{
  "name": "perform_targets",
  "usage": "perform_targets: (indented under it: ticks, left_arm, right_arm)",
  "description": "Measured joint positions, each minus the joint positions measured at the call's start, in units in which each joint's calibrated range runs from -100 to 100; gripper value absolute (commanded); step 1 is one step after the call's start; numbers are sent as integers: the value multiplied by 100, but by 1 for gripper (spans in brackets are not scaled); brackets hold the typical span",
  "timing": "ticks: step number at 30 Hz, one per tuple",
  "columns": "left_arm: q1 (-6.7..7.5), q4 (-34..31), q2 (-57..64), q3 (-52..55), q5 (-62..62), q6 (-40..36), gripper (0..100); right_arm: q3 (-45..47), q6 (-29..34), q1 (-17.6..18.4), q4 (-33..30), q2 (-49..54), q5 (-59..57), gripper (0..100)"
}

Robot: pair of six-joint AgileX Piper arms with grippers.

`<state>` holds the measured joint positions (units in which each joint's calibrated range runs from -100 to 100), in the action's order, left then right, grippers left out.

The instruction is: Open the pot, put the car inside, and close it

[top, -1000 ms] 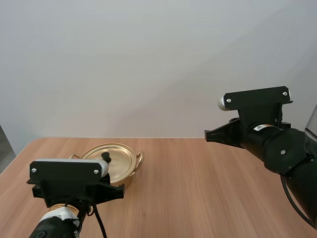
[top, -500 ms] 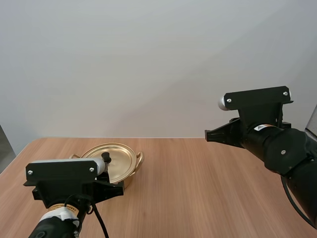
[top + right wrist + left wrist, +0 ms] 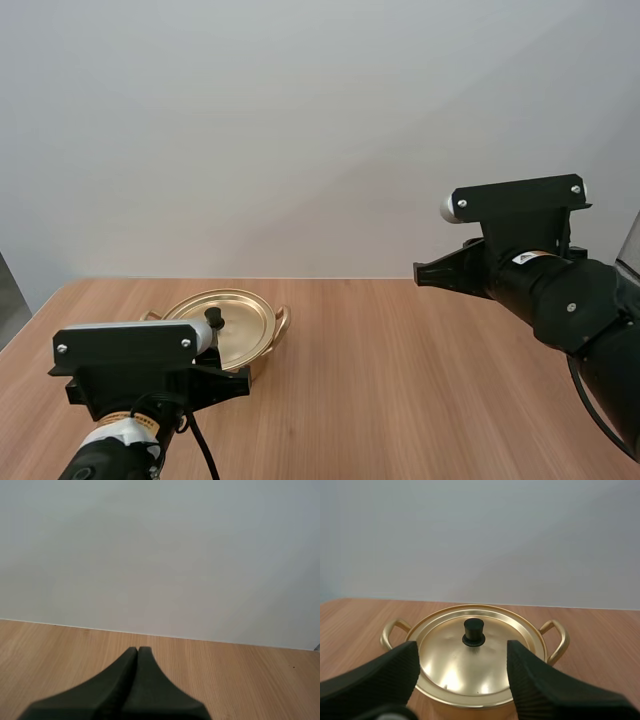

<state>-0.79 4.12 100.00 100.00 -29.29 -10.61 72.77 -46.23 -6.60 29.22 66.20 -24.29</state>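
The left gripper [image 3: 464, 654] is wide open. Its two black fingers [image 3: 380, 677] stand far apart, with their ribbed inner sides turned to each other. They hold nothing. The gripper is well above the table [image 3: 600, 640], and it points straight at the pot [image 3: 467, 709]. The pot sits right in front of the fingertips, and the gap between the fingers lines up with the middle of the pot.

The pot is round, low and shiny gold. Its lid [image 3: 452, 665] is on, so the pot is closed. The lid is the same gold colour and a little bit domed. A small black knob [image 3: 473, 631] stands up in the middle of the lid. Two gold loop handles [image 3: 394, 631] stick out, one on each side of the pot. The pot stands on the light brown wooden table. In the high view it is on the left part of the table, in front of the left arm.

The right gripper [image 3: 137, 651] is closed. Its two fingers lie together like one dark wedge, and there is nothing between them. In the high view it is up in the air over the right side of the table, well apart from the pot.
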Motion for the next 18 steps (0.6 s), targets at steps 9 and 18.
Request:
perform_targets:
  ticks: [9,18]
  left_arm:
    - [0,0,0,0,155,0,85]
    - [0,0,0,0,155,0,85]
  right_arm:
    - [440,0,0,131,0,-565,0]
    - [1857,0,39,131,707,-546,0]
